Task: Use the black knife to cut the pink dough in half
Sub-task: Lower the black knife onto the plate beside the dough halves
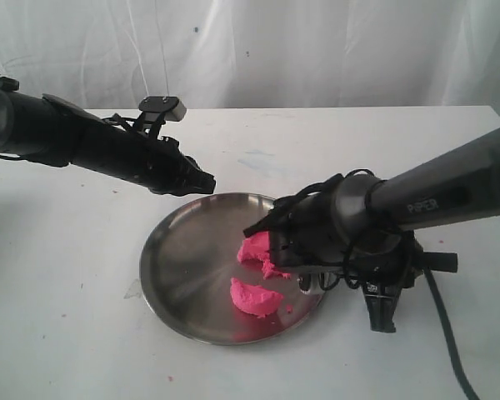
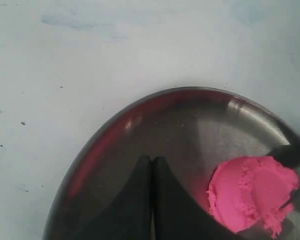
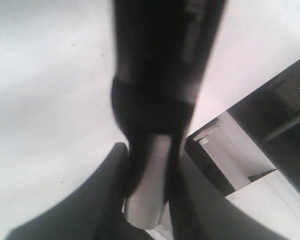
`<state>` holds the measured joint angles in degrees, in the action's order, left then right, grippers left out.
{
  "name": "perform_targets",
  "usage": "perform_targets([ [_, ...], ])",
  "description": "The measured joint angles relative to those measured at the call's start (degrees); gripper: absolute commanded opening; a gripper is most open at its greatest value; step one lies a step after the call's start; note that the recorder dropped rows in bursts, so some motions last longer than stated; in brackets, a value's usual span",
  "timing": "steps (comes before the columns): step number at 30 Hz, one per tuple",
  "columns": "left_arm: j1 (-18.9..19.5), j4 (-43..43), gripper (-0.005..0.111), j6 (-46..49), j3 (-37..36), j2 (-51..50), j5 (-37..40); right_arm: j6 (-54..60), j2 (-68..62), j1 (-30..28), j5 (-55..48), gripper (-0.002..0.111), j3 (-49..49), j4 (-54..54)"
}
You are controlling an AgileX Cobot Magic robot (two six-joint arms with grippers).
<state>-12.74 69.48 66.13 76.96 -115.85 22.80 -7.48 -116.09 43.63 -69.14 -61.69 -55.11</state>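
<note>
My right gripper [image 1: 277,242] is clamped on the knife [image 1: 258,225]. The handle runs between my fingers [image 3: 115,170] and is blurred in the wrist view. The blade tip points down, to the right of the plate [image 1: 183,258]. The dough [image 1: 255,250] lies in two chunks with a gap between them. One is close by my right gripper, the other near the plate's front edge. My left gripper [image 1: 202,182] is closed on nothing and hovers over the plate's far-left rim. The plate sits near the middle of the table [image 1: 75,333].
</note>
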Motion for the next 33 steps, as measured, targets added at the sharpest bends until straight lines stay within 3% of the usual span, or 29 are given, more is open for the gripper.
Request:
perform_targets([
  [7,0.0,-1.2,0.0,-0.2,0.0,3.3,0.0,-0.1,9.4,0.0,0.5,0.0,0.0,14.5],
  [10,0.0,-6.1,0.0,-4.1,0.0,6.6,0.1,-4.1,13.0,-0.7,8.0,0.0,0.0,18.5],
  [15,2.3,-14.4,0.0,-14.0,0.0,11.4,1.8,-5.1,17.3,-6.5,17.0,0.0,0.0,32.2],
  [20,3.9,-15.6,0.0,-15.8,-1.0,15.3,3.6,5.4,18.1,-13.7,20.8,0.0,0.0,53.2],
  [24,3.9,-15.4,0.0,-16.4,-5.6,19.9,2.5,17.1,18.1,-18.5,21.5,0.0,0.0,70.6],
  [28,3.9,-15.2,0.0,-17.1,-12.8,25.8,-1.3,22.0,18.1,-22.1,22.1,0.0,0.0,84.2],
  [33,3.9,-14.6,0.0,-17.3,-20.0,33.2,-2.7,22.2,17.3,-22.7,24.7,0.0,-0.3,89.2],
])
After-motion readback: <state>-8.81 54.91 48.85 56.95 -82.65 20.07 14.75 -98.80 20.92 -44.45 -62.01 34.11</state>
